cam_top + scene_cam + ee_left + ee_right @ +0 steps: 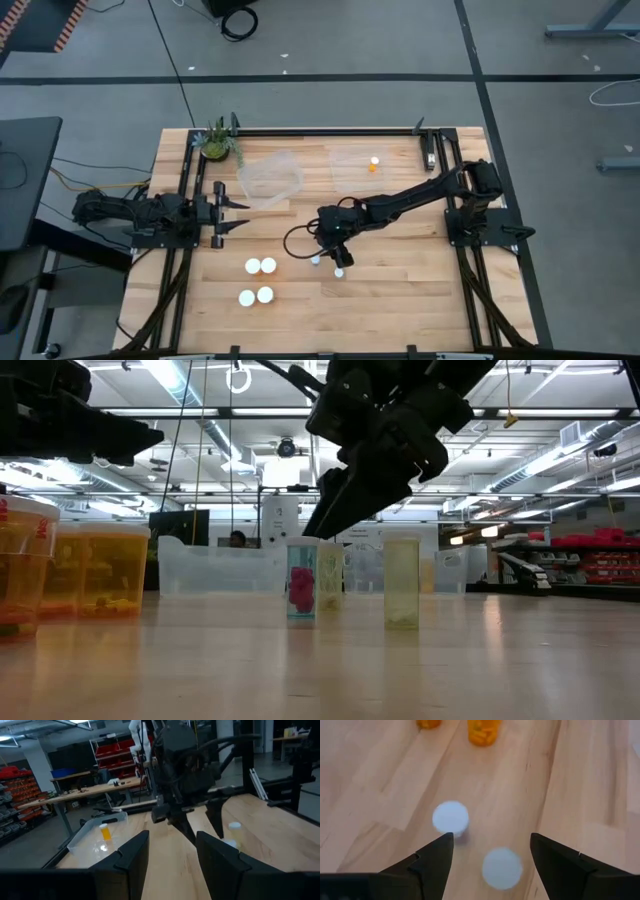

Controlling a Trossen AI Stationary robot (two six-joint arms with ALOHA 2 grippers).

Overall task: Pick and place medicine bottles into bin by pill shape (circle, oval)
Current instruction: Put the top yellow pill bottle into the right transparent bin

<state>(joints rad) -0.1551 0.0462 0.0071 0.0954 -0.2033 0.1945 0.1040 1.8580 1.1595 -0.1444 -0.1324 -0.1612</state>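
With its fingers spread wide and empty, the right gripper (333, 262) hangs over two narrow-capped bottles (450, 817) — positioned to straddle one for pickup — while the left gripper (238, 215) waits part-open at the table's left.

Table (400, 300): pale planked wood, smooth, satin sheen | Bins (270, 180): clear glossy plastic | Medicine bottles (402, 582): translucent plastic, matt white caps (450, 817) | Right gripper (490, 855): matt black plastic fingers.
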